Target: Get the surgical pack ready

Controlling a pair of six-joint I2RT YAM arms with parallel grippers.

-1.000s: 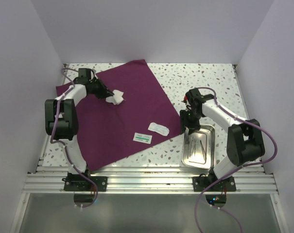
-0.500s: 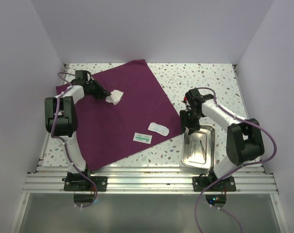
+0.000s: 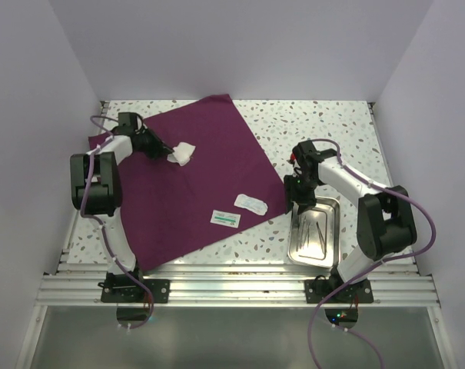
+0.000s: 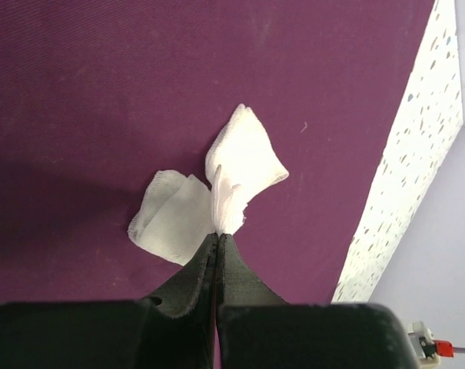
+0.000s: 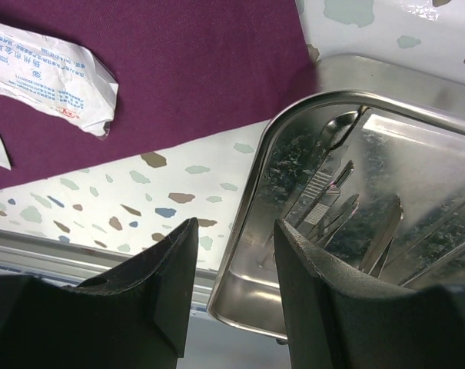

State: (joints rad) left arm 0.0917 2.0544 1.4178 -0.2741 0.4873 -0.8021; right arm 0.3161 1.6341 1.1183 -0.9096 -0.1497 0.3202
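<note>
The maroon cloth (image 3: 186, 192) lies spread flat on the left and middle of the desk (image 3: 324, 131), one corner pointing far. The left end effector (image 4: 217, 238) is pinched shut on a corner of a white gauze pad (image 4: 244, 157), which hangs open in two loose flaps over the far-left part of the cloth. Gauze is nearly weightless and limp. It will droop, catch on the weave below and unfold, so an edge pinch like this one should serve, with a low, gentle release.

The steel tray (image 3: 332, 211) sits on the bare desk at the near right, just beside the cloth's right corner. The right end effector (image 5: 234, 231) stands with its jaws apart astride the tray's far-left rim, one finger outside and one over the inside, and not visibly pressing on it. The tray is stiff, smooth and probably slippery. The upright wall is the natural hold, but a one-sided grip may let it tilt and send the thin metal instruments (image 5: 336, 207) sliding.

A white printed packet (image 3: 250, 203) and a green-labelled packet (image 3: 225, 219) rest on the cloth's near-right area. They are flat and light, and best lifted by an edge.
</note>
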